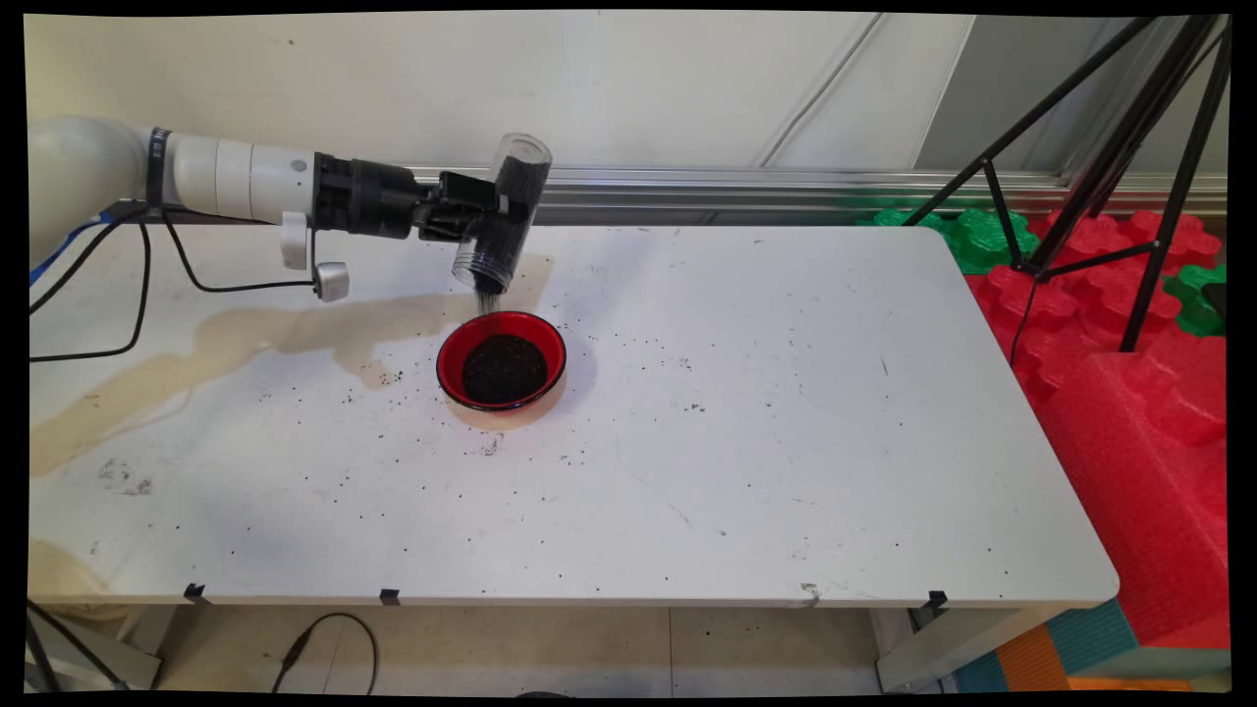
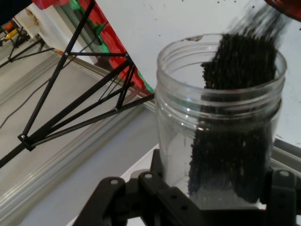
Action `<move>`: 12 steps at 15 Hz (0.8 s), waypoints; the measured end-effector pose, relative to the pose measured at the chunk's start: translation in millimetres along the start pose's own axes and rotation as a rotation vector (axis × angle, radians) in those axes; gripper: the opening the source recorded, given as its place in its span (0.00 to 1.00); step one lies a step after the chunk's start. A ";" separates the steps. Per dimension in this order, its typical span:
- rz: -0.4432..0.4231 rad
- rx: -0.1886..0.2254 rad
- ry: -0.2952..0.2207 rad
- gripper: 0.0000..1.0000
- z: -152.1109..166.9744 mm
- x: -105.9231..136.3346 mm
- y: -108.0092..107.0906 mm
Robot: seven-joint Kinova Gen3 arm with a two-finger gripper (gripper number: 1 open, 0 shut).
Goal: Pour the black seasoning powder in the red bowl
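Observation:
My gripper [image 1: 496,218] is shut on a clear plastic jar [image 1: 504,218], held above the table and tipped mouth-down toward the lower left. Dark granules stream from its mouth into a red bowl [image 1: 501,361] right below, which holds a dark heap. In the hand view the jar [image 2: 221,122] fills the centre between the black linkage, with dark granules sliding along its wall toward the open rim, and a corner of the red bowl [image 2: 287,9] shows at the top right.
Brownish stains [image 1: 245,339] and scattered dark grains lie on the white table [image 1: 786,442] around the bowl. A black tripod [image 1: 1110,157] and red and green foam blocks [image 1: 1129,373] stand off the table's right side. Black cables [image 1: 147,285] hang below the arm.

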 end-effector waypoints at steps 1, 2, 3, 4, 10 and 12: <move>0.006 0.001 0.000 0.00 -0.3 0.1 -0.2; 0.009 0.001 0.001 0.00 -0.5 0.3 -0.3; 0.013 0.002 0.001 0.00 -0.8 0.4 -0.4; 0.019 0.003 0.002 0.00 -1.0 0.6 -0.8; 0.045 0.008 0.004 0.00 -2.0 1.4 -1.7; 0.053 0.009 0.004 0.00 -2.1 1.4 -2.0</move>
